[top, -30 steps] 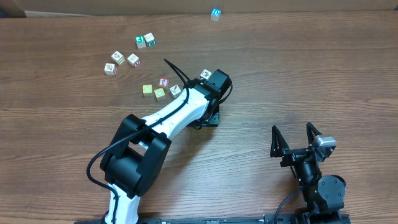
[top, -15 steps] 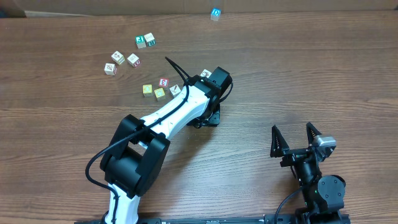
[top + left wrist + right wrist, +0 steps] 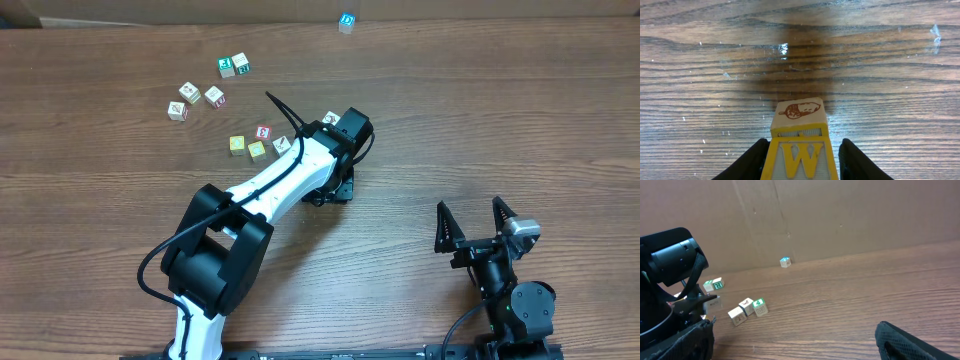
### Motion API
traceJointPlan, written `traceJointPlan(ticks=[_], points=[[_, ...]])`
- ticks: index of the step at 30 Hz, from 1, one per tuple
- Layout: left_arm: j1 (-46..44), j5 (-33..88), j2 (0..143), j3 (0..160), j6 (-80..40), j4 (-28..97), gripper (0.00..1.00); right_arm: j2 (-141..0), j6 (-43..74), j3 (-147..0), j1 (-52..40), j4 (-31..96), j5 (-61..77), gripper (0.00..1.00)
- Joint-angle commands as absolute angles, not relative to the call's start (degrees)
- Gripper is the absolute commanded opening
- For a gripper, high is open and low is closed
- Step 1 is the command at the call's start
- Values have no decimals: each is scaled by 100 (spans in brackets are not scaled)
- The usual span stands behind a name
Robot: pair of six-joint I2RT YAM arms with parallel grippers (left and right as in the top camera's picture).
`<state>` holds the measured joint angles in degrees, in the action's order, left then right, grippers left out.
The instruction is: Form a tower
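Note:
Between my left gripper's (image 3: pixel 802 150) fingers sits a wooden cube with a yellow W (image 3: pixel 800 161) facing the camera, on top of another cube that shows a brown acorn. Both black fingers (image 3: pixel 752 162) lie close against its sides. From above, this cube (image 3: pixel 331 119) is hidden under the left wrist, and the left gripper (image 3: pixel 338 125) is mostly hidden under it. My right gripper (image 3: pixel 468 210) stands wide open over bare table near the front, with nothing between its fingers; it is also seen as the right gripper (image 3: pixel 794 325). A tower of two cubes is in view at the left gripper.
Loose cubes lie left of the left wrist: yellow ones (image 3: pixel 237 145), a red-edged one (image 3: pixel 263 132), a white trio (image 3: pixel 190 92) and a green pair (image 3: pixel 226 67). A blue cube (image 3: pixel 346 22) sits at the far edge. A green "4" cube (image 3: pixel 760 307) shows. A cardboard wall (image 3: pixel 840 215) backs the table.

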<state>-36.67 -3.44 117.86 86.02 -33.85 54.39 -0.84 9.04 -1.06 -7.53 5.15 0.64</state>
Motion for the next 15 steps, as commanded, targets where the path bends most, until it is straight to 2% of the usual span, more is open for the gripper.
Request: traceJointPlan(ticks=[1,8,15], points=[[-3625,-298,11699,8731,-3277,5439,39,-16,932,-47,-738,484,69,100],[-3623,-314,11699,8731,-3341,5433,36,-16,932,-47,-738,484,69,100],[-3623,-314,11699,8731,-3341,5437,45,-16,932,-47,-738,484,69,100]])
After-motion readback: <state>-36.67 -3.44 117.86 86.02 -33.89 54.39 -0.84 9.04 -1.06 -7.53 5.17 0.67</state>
